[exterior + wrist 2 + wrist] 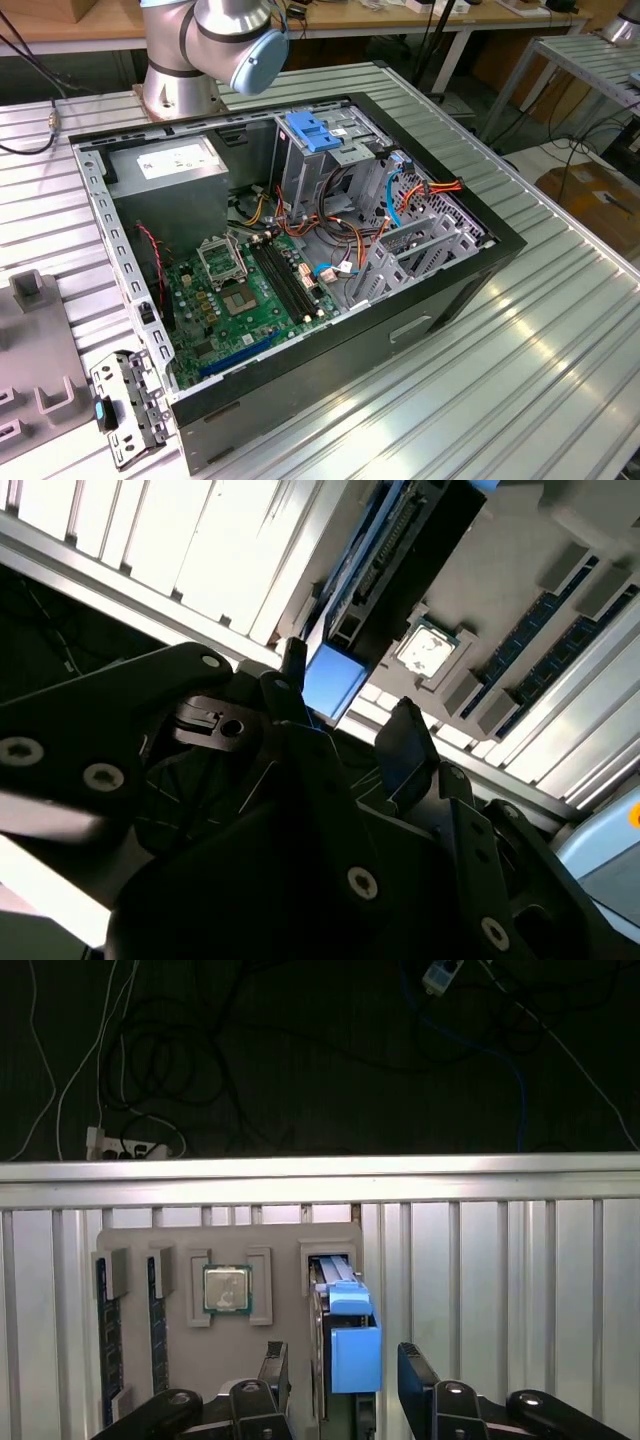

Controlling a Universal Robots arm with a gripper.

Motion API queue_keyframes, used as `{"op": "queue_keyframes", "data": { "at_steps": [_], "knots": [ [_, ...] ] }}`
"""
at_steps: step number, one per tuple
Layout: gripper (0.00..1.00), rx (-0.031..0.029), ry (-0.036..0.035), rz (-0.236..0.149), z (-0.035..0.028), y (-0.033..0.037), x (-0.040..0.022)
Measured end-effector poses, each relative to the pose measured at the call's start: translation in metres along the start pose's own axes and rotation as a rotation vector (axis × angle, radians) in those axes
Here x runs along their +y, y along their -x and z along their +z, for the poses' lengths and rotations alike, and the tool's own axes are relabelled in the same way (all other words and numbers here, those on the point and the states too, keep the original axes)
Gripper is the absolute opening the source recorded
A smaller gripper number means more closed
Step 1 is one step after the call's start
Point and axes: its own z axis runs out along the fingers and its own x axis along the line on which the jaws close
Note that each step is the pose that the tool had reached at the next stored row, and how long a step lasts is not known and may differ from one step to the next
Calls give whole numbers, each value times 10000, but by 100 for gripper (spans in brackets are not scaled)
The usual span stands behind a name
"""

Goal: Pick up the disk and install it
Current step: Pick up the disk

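In the exterior view I see the arm (215, 40) rising from the ribbed aluminium counter (520, 380) behind an open black computer case (300, 385). Inside the case lie a green motherboard (250, 290), a grey power-supply box (170, 165) and a metal drive cage (330, 170) topped by a blue plastic bracket (315, 132). Orange and red cables (345, 235) tangle between them.

In the second wrist view the end effector (350, 685) is spread wide. Its black fingers (405, 730) sit on either side of the disk (335, 680), whose blue rail end lies in the gap. It grips nothing.

In the first wrist view the disk (350, 1340) stands on edge in a slot of a flat grey holder (280, 1245) on the counter, with its blue rail facing the camera. It is directly between the 2 fingertips of the end effector (343, 1360), with a gap on each side. The holder also carries a square processor chip (226, 1289) and 2 memory sticks (107, 1340), each in its own recess.
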Motion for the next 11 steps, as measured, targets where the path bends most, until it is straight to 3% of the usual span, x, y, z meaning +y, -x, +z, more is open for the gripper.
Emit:
{"op": "queue_keyframes", "data": {
  "at_steps": [3,11],
  "knots": [
    [56,-2,-60,0,19,0,7],
    [56,-2,-61,0,41,0,8]
  ]
}}
